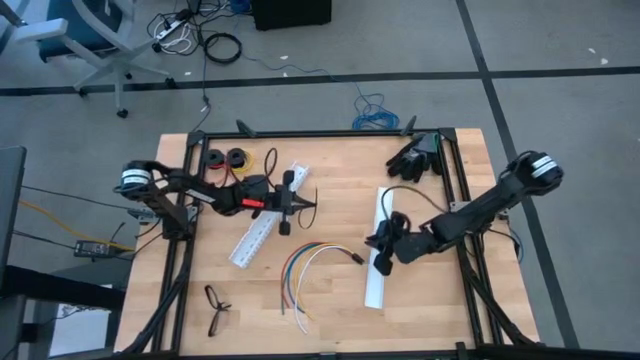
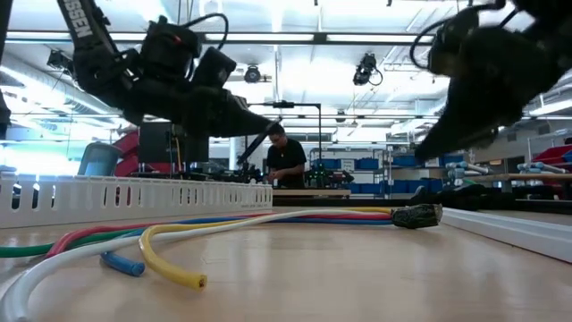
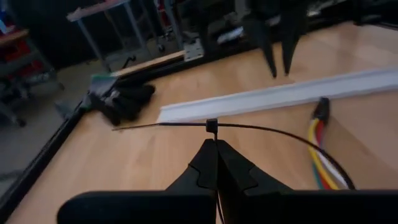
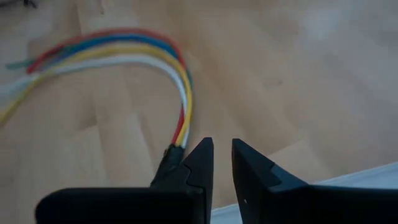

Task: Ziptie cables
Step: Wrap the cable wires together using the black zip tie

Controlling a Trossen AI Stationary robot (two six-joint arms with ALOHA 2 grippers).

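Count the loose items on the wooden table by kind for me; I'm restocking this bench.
White plastic rails: 2
Bundle of thin coloured cables: 1
Thin black plastic ziptie, held in the left gripper: 1
Black spools: 2
Black gloves: 1 pile
Dark-framed glasses: 1
Total: 8

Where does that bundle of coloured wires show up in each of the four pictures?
High: cables, lower middle of the table.
Low: across the foreground.
Left wrist: right edge, beyond the ziptie.
Right wrist: upper left, curving down to the right hand.
Shared landmark: their black connector.
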